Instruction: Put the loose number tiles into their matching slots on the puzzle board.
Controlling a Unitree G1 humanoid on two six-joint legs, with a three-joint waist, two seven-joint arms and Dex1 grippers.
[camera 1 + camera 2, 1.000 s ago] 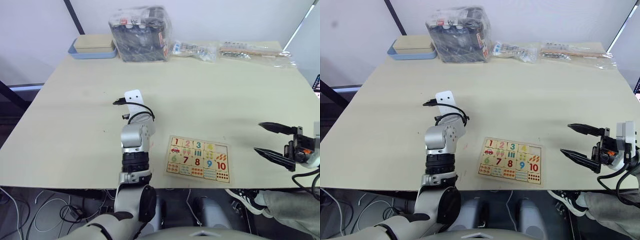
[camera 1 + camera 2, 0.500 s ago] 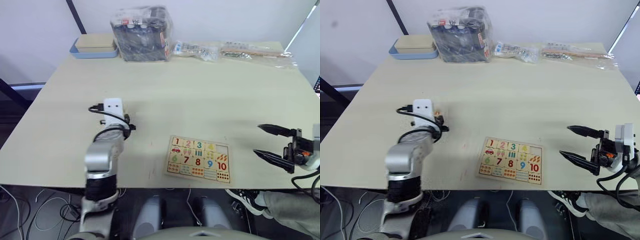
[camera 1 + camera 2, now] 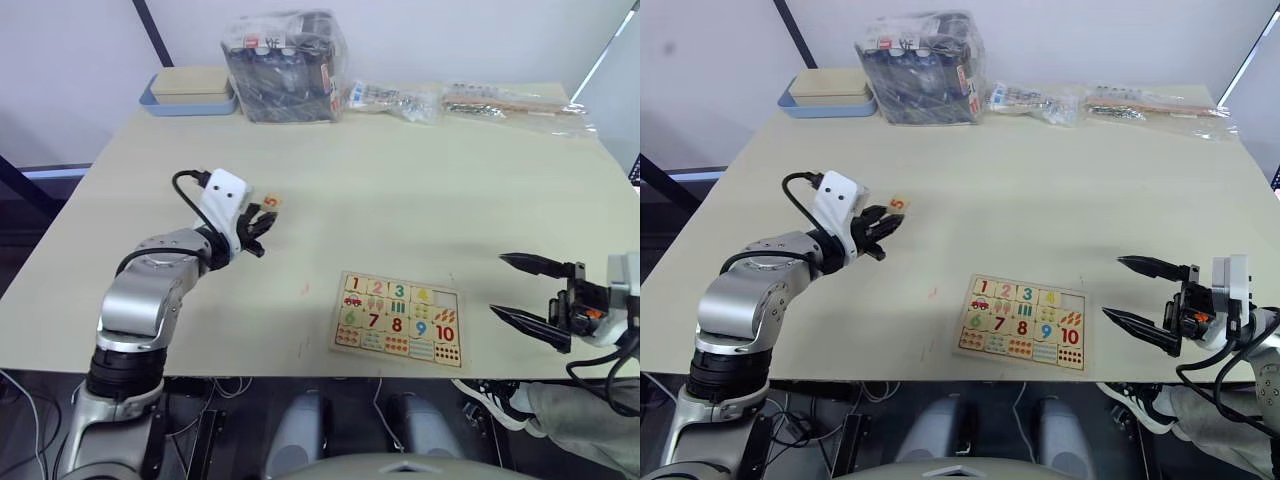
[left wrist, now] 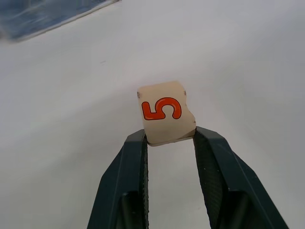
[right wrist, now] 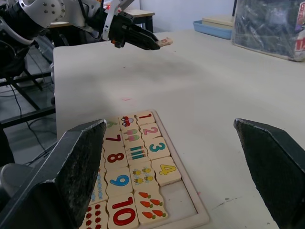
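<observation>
- Right now the left gripper (image 3: 262, 221) is raised over the left part of the worktop (image 3: 400, 180), its jaws closed on one loose number tile (image 4: 165, 112) — a pale-wood square with an orange 5.
- Seen from the left wrist, the two dark fingers (image 4: 132, 167) pinch the tile by its near edge, and most of the tile sticks out past the fingertips, digit side up.
- Well to the right of that hand, the puzzle board (image 3: 397, 318) lies flat near the worktop's near edge, its long side slightly skewed to that edge.
- Tiles 1, 2, 3 and 4 sit in the board's far row, with 6 to 10 two rows below them and small counting pictures alongside.
- One slot (image 5: 183, 199) at the right end of the far row, just beside the 4, is bare wood — the recess shows plainly in the right wrist view.
- Off the worktop's right near corner, the right gripper (image 3: 522, 294) hangs with its jaws wide apart and nothing between them, pointing left toward the board.
- Along the far edge stand a blue tray with a beige box (image 3: 186, 92), a clear-wrapped dark pack (image 3: 282, 66) and two flat plastic bags (image 3: 455, 101).
</observation>
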